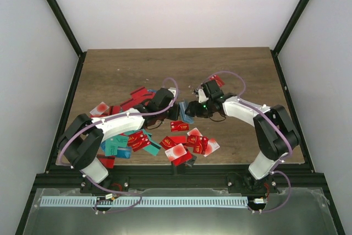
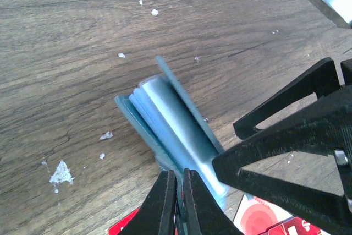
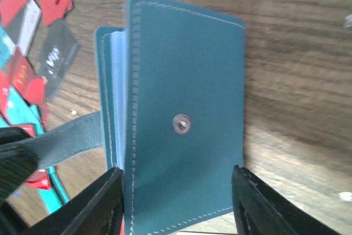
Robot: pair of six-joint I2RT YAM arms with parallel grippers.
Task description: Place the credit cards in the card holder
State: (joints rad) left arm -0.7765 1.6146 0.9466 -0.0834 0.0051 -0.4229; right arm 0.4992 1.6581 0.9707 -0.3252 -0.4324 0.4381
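Fanning half open at mid-table, the card holder (image 3: 187, 108) is pinched at its closure strap by the left gripper (image 2: 179, 180), whose jaws are clamped on it. The right gripper (image 3: 176, 191) straddles the snap cover with its fingers apart; whether they press cannot be told. Credit cards (image 1: 187, 144) lie scattered just beside it, and white flecks (image 2: 60, 173) dot the table (image 1: 247, 70).

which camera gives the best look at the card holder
Right wrist view: the card holder fills the frame, teal cover, stitching and snap stud, straddled by the right gripper. Left wrist view shows it edge-on, pale inner panels fanned, the left gripper pinching its strap. Top view shows only a sliver between the grippers.
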